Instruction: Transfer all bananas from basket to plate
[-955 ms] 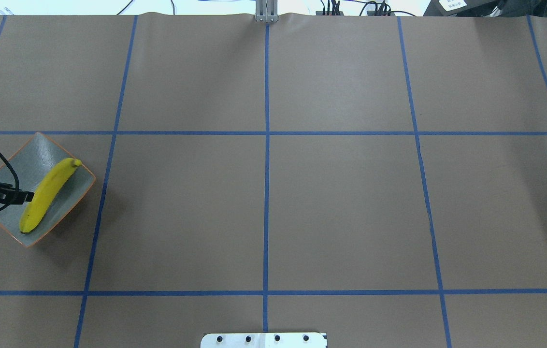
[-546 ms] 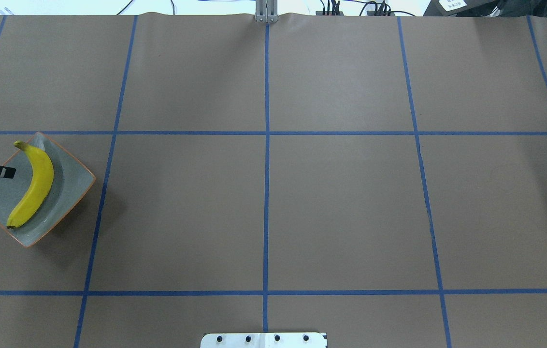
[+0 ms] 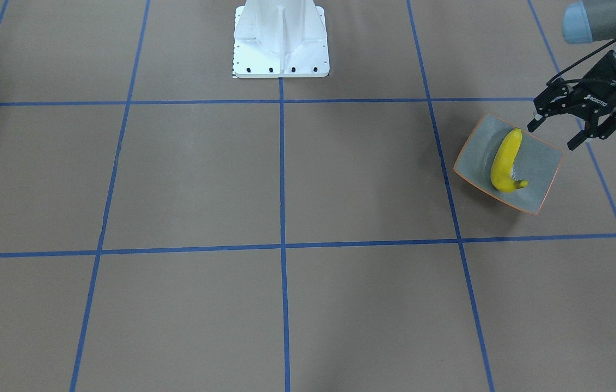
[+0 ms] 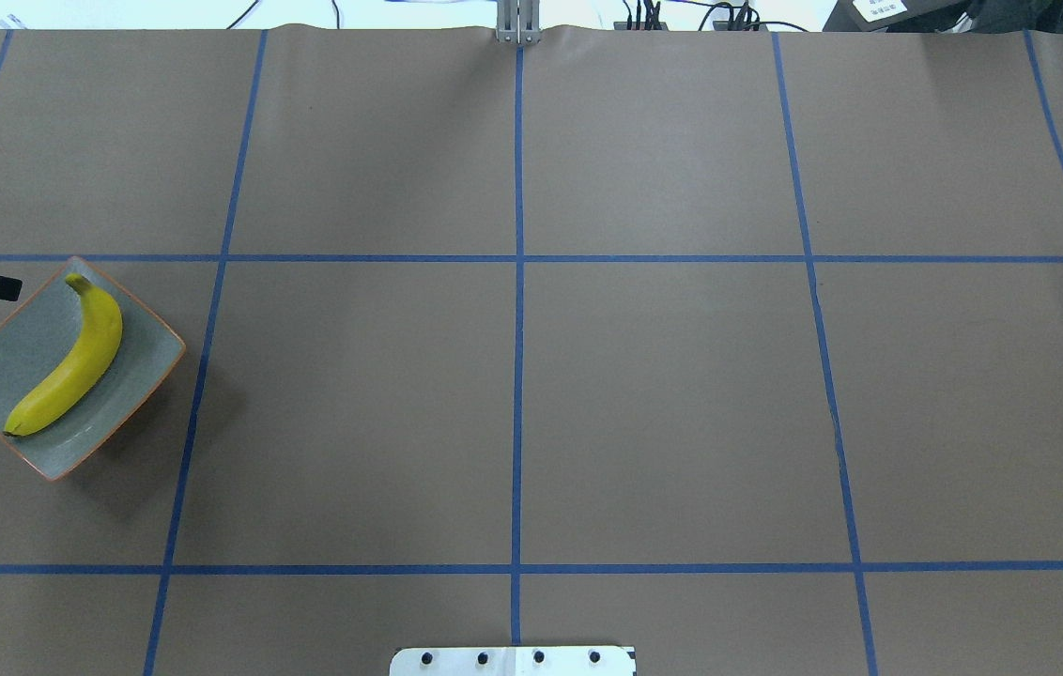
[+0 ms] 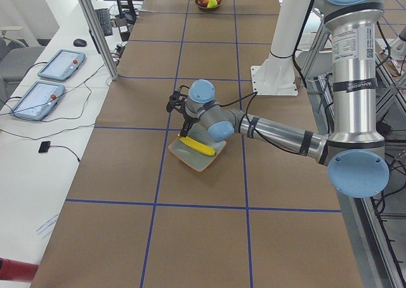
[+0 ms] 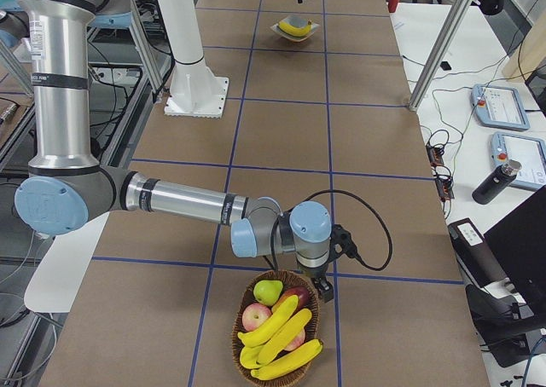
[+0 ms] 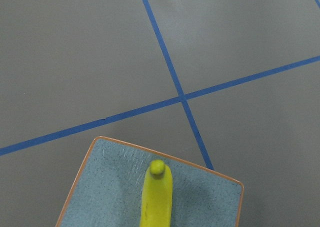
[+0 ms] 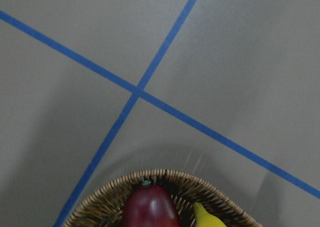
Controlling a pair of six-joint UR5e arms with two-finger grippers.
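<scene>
1. One banana (image 3: 505, 160) lay across the plate (image 3: 544, 163), on the bench (image 3: 286, 174) at the robot's left.
2. The left hand (image 3: 552, 136) hung just beside the plate's corner, its fingers spread apart and empty.
3. Three bananas (image 6: 273, 321) lay in the basket (image 8: 165, 176) with a pear (image 6: 268, 291) and apples (image 6: 256, 317).
4. The right hand (image 6: 321, 286) hovered at the basket's rim, its fingers apart.

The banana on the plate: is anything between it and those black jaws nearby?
Nothing but bare plate; the front-facing view shows the left gripper, jaws open, beside the banana.
</scene>
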